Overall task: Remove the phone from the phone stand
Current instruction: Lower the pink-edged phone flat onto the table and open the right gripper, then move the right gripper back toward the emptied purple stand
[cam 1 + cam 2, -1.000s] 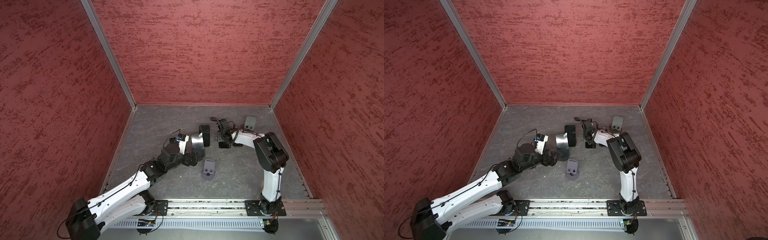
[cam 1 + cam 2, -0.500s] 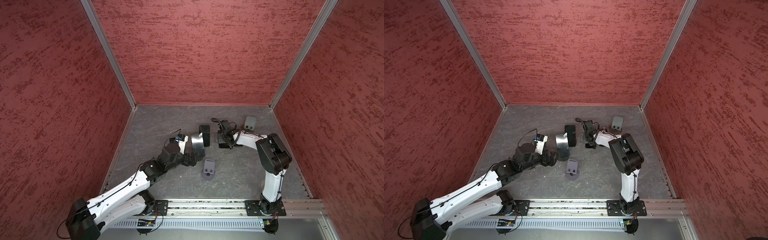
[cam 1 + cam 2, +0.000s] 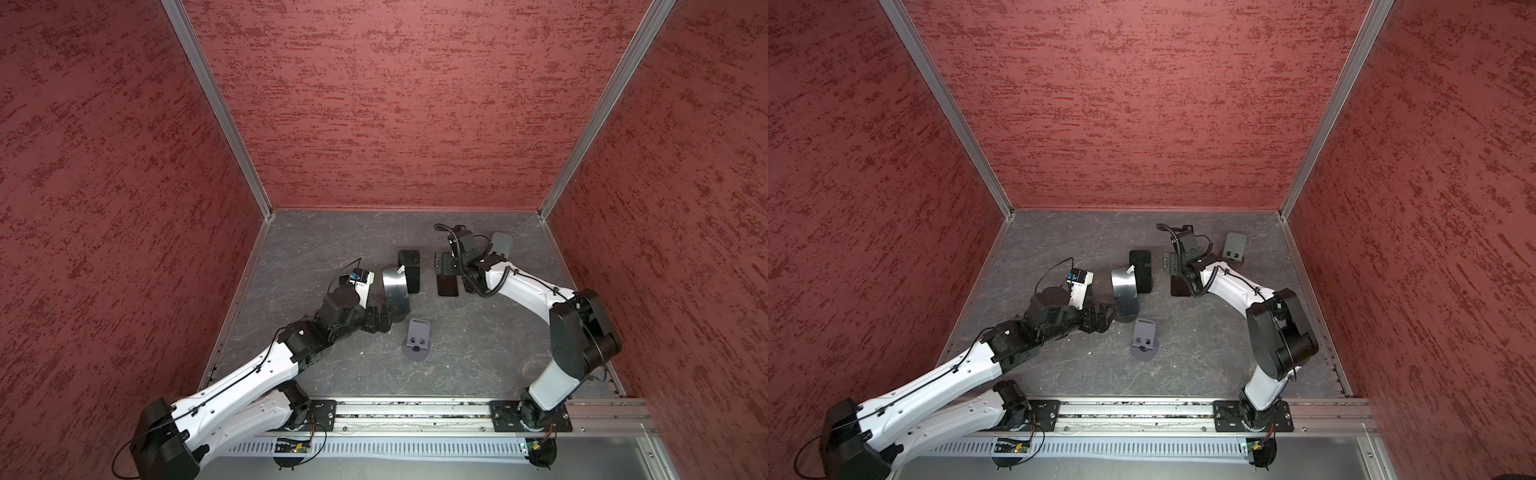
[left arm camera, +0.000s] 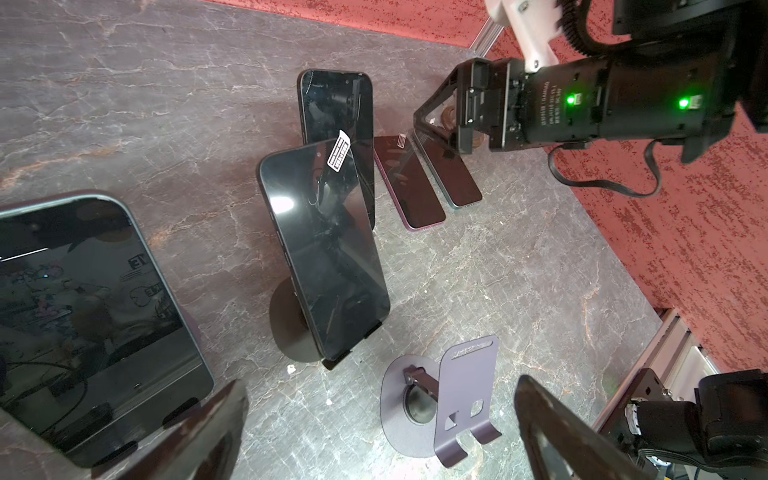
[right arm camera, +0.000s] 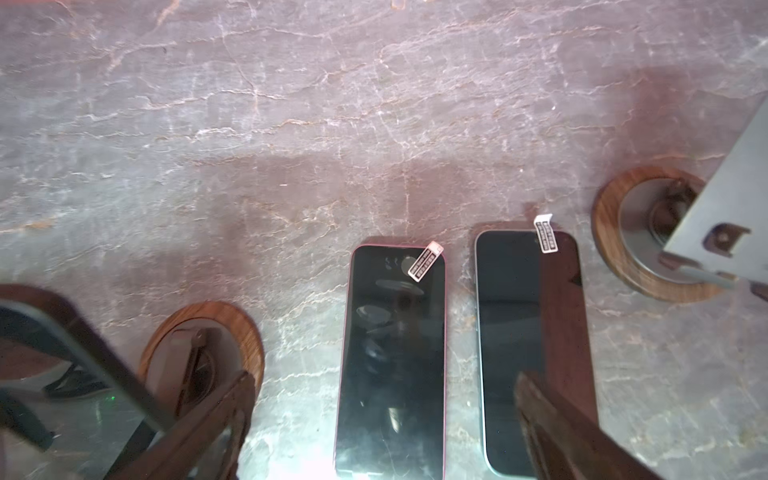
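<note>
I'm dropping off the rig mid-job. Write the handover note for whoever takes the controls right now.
Left gripper: open, empty, raised beside the stickered phone.
Right gripper: open, empty, above the two flat phones.
Done: pink-edged phone and teal-edged phone lie flat, side by side, on the table; the purple stand and the grey stand are empty.
Left: three phones sit on stands: the stickered phone, the rear phone behind it, and the near phone, close to the left gripper, clear only in the left wrist view.
</note>
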Available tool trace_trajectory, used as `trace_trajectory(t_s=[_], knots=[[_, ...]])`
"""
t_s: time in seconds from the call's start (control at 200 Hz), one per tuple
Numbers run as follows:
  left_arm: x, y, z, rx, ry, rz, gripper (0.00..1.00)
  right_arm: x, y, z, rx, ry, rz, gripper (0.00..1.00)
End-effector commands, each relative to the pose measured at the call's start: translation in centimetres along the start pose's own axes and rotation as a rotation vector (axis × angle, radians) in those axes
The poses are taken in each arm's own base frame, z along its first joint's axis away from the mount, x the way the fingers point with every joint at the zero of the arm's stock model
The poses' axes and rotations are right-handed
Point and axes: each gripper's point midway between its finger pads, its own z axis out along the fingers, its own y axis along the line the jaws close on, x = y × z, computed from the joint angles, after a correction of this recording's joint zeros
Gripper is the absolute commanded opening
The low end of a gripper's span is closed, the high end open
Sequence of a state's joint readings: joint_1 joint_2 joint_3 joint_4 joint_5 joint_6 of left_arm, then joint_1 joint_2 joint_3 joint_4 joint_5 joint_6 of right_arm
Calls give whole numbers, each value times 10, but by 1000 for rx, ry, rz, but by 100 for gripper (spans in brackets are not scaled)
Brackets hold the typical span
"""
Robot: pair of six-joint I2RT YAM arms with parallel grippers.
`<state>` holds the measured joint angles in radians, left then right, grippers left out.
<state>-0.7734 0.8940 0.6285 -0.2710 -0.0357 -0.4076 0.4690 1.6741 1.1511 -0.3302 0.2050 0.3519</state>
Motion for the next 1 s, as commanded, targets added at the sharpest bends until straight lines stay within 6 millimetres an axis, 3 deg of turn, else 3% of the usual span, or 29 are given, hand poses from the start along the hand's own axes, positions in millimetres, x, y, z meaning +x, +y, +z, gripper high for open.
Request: trace_trajectory(t_s=[0.0,0.411,0.576,0.997], knots=[[-6,0,-4,-8,-18,-1,100,19,5,-15,-11,43,-2,99],[-2,5,-11,-21,-24,-10,100,55,29,-60,-106,99,-14,99],[-3,10,-17,-38,-42,-13,99,65,35,-86,-105,125,-18,99],[-1,14,-25,-43,-64,-20,99,97,78,-121,-162,157,-91,99]])
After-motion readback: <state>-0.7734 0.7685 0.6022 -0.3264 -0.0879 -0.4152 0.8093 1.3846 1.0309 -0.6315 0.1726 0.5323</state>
